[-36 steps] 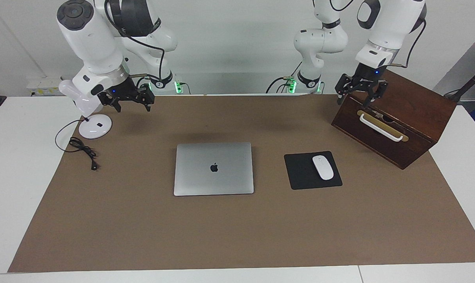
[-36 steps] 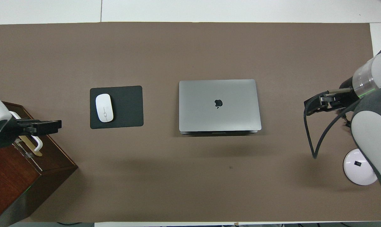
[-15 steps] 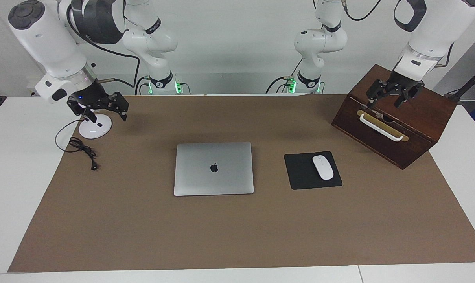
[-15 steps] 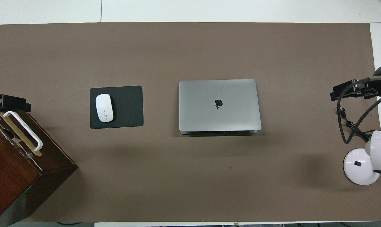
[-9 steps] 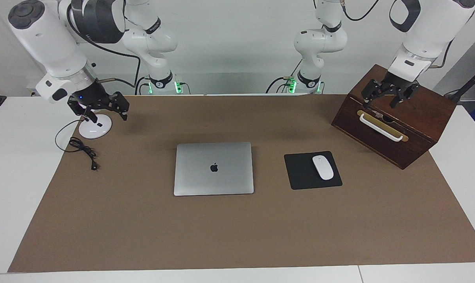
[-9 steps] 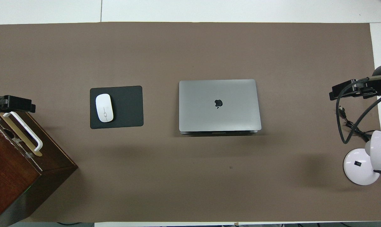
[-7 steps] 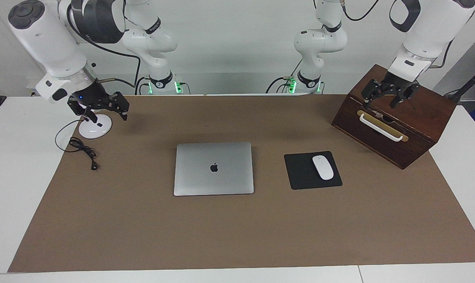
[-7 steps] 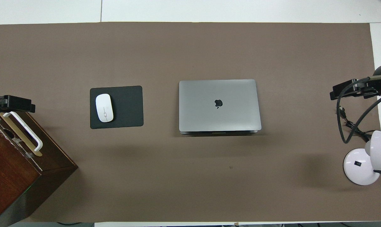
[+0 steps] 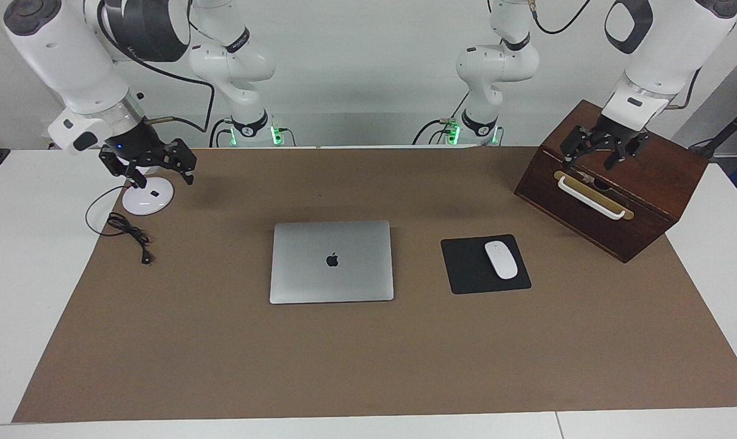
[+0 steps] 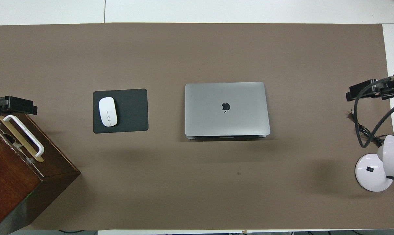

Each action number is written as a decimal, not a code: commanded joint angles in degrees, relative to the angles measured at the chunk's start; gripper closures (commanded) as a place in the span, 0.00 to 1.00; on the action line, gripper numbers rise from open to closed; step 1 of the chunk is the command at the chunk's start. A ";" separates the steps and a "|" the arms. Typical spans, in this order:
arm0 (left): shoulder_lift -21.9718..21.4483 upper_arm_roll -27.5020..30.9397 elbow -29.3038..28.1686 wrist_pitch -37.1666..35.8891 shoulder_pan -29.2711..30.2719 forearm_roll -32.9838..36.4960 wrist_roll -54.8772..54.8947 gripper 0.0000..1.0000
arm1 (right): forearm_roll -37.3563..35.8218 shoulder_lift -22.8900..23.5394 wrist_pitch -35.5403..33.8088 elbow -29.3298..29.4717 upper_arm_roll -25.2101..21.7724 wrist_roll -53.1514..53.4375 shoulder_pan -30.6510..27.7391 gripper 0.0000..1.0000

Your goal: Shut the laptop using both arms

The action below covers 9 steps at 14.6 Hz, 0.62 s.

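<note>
The silver-grey laptop (image 9: 331, 261) (image 10: 226, 109) lies in the middle of the brown mat with its lid down flat and the dark logo facing up. My left gripper (image 9: 588, 163) (image 10: 17, 105) hangs open over the top front edge of the wooden box, holding nothing. Above the white lamp base at the right arm's end of the table, my right gripper (image 9: 160, 175) (image 10: 363, 89) is open and also holds nothing. Both grippers are well away from the laptop.
A black mouse pad (image 9: 466, 268) with a white mouse (image 9: 501, 260) lies beside the laptop toward the left arm's end. The wooden box (image 9: 643, 189) has a white handle. A white desk lamp (image 10: 373, 173) and its black cable (image 9: 127, 231) sit at the right arm's end.
Both grippers have drawn outward from the table's middle toward their own ends. The right one is now still. The laptop has not moved.
</note>
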 commanded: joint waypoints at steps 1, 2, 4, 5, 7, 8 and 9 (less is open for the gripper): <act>0.83 1.03 2.02 -2.00 -1.11 1.21 -0.58 0.00 | -2.08 0.35 -1.08 0.66 0.30 -1.02 0.25 0.00; 0.66 1.04 2.02 -2.09 -1.11 1.30 -0.58 0.00 | -3.75 0.35 -0.73 0.66 0.73 -1.11 0.25 0.00; 0.57 0.95 1.93 -2.17 -0.76 1.30 -0.58 0.00 | -3.77 0.35 -0.56 0.66 0.91 -1.02 0.25 0.00; 0.57 0.95 1.93 -2.17 -0.67 1.30 -0.58 0.00 | -3.85 0.26 -0.56 0.57 1.00 -0.93 0.34 0.00; 0.48 0.95 1.84 -2.35 -0.67 1.30 -0.58 0.00 | -3.85 0.26 -0.47 0.39 1.09 -0.93 0.34 0.00; 0.48 0.95 1.84 -2.44 -0.58 1.30 -0.58 0.00 | -3.85 0.17 -0.12 0.39 1.09 -1.02 0.34 0.00; 0.48 0.95 2.10 -2.79 -0.58 1.30 -0.58 0.00 | -3.77 0.17 -0.12 0.39 1.09 -1.02 0.34 0.00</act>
